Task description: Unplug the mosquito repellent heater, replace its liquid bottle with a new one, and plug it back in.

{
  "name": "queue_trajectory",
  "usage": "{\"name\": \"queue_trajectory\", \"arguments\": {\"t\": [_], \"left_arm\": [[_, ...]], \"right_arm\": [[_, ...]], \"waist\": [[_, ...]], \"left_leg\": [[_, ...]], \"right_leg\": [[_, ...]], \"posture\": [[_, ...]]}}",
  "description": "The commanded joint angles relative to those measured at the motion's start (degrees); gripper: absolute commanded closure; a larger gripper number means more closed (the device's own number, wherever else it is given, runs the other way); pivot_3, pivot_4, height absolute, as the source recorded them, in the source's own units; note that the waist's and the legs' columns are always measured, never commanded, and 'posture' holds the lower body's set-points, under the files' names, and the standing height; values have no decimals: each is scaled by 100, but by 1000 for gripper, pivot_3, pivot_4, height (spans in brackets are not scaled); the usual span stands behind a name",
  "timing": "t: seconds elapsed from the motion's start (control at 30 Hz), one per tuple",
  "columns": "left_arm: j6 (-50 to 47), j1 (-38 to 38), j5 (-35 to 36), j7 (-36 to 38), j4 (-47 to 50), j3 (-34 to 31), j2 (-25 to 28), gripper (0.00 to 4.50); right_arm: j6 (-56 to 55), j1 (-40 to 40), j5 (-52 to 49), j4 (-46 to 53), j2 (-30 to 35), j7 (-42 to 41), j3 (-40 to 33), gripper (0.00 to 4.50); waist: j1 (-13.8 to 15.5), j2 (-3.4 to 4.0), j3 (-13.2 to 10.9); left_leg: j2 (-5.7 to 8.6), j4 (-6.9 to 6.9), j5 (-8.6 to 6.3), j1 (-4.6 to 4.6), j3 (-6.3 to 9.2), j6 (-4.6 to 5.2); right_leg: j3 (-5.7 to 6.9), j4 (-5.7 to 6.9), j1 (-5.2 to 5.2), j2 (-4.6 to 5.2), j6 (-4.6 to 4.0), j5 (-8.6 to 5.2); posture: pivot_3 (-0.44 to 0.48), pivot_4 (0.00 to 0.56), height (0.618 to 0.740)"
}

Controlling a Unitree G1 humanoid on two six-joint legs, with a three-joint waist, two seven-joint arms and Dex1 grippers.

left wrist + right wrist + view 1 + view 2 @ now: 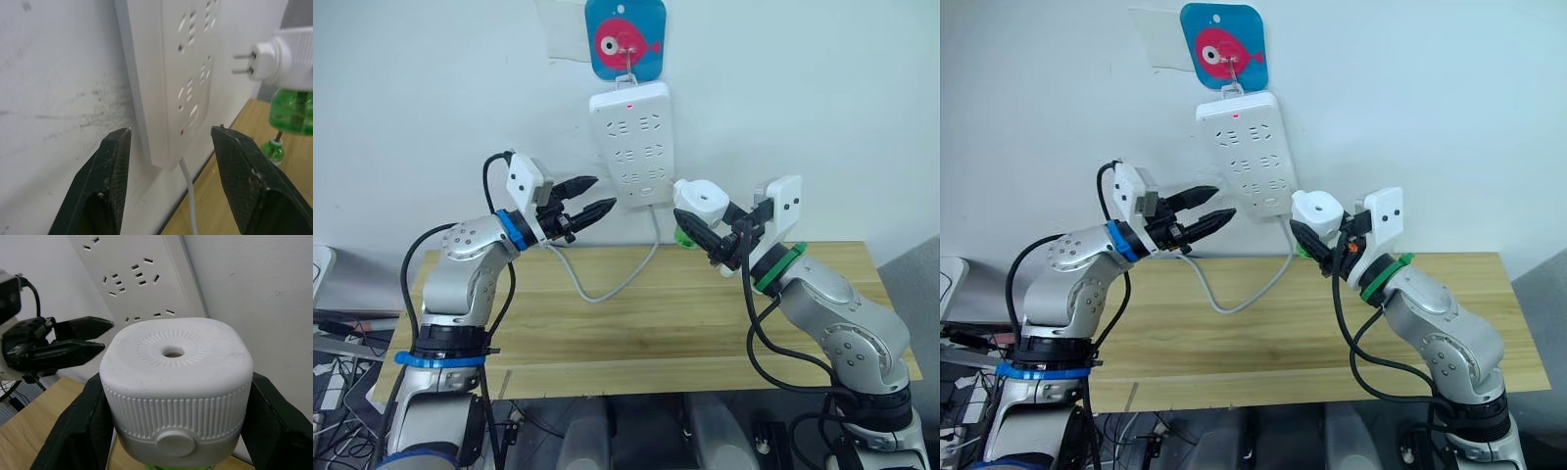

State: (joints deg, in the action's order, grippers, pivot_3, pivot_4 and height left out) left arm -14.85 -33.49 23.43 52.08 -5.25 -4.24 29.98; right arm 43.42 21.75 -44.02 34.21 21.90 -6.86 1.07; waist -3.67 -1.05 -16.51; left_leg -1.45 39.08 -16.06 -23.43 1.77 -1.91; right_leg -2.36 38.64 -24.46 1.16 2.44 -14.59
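The left gripper (592, 197) is hovering in the air with its fingers spread and nothing between them, pointing at the lower edge of the power strip (630, 143) that is hanging on the wall from a fish-shaped hook (625, 37). The strip's cord (607, 286) is trailing down onto the wooden table (636, 323).

To the right of the strip, the right gripper (700, 230) is clamping the heater (699, 200) by its ribbed sides and holding it up in the air, near the strip but not touching it. In the left wrist view its two prongs (243, 63) are showing bare and facing the strip's sockets, so the unplugging looks done. A green bottle (291, 110) is sitting screwed in under the heater, and a second small green item (272, 149) is lying on the table below; whether it is the spent bottle I cannot tell. If the swap is finished, only pushing the prongs back into a socket is remaining.
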Motion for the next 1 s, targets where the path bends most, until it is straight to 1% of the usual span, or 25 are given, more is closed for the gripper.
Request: {"name": "queue_trajectory", "arguments": {"t": [0.03,0.23,0.4,0.47,0.6,0.7,0.8,1.0], "left_arm": [[410,-358,-129,295,-357,109,-19,1799],[764,-978,-241,611,-1113,265,-242,1799],[902,-1262,-274,945,-1491,351,-350,1799],[856,-1334,-220,1065,-1535,370,-388,1799],[416,-1373,75,1230,-1322,289,-407,1799],[306,-1356,115,1195,-1245,255,-399,2367],[248,-1359,139,1207,-1261,236,-364,3168],[145,-1372,150,1171,-1249,217,-366,3173]], "right_arm": [[-46,71,-24,334,26,-164,-80,1465],[-2,141,-95,356,-103,-174,-54,1465],[19,116,-54,419,-171,-148,-53,1465],[9,109,-43,438,-177,-169,-59,1465],[4,144,-3,469,-174,-194,-39,1465],[-30,131,81,477,-168,-217,15,1465],[-57,127,210,451,-197,-225,103,1465],[-73,243,574,346,-234,-238,280,1465]], "waist": [[1,0,0],[0,-2,1],[-54,-2,1],[-75,-2,2],[-118,-3,2],[-130,-3,2],[-130,-3,3],[-131,-3,2]], "left_leg": [[0,0,0,0,-1,0],[2,2,0,-1,-9,0],[0,2,0,-1,-10,0],[0,2,0,-2,-11,0],[1,2,0,-4,-10,0],[-1,2,0,-4,-10,-1],[-1,2,1,-4,-10,-1],[0,3,1,-8,-13,-2]], "right_leg": [[0,0,0,0,0,0],[-3,2,-1,1,0,0],[-4,10,-7,0,0,0],[-4,12,-8,0,0,0],[-4,21,-8,0,0,0],[-4,22,-11,0,0,0],[-5,22,-13,0,0,0],[-8,24,-21,0,0,0]], "posture": [[-124,223,740],[-133,220,740],[-151,217,740],[-156,214,740],[-160,216,740],[-160,216,740],[-153,220,740],[-150,226,740]]}}
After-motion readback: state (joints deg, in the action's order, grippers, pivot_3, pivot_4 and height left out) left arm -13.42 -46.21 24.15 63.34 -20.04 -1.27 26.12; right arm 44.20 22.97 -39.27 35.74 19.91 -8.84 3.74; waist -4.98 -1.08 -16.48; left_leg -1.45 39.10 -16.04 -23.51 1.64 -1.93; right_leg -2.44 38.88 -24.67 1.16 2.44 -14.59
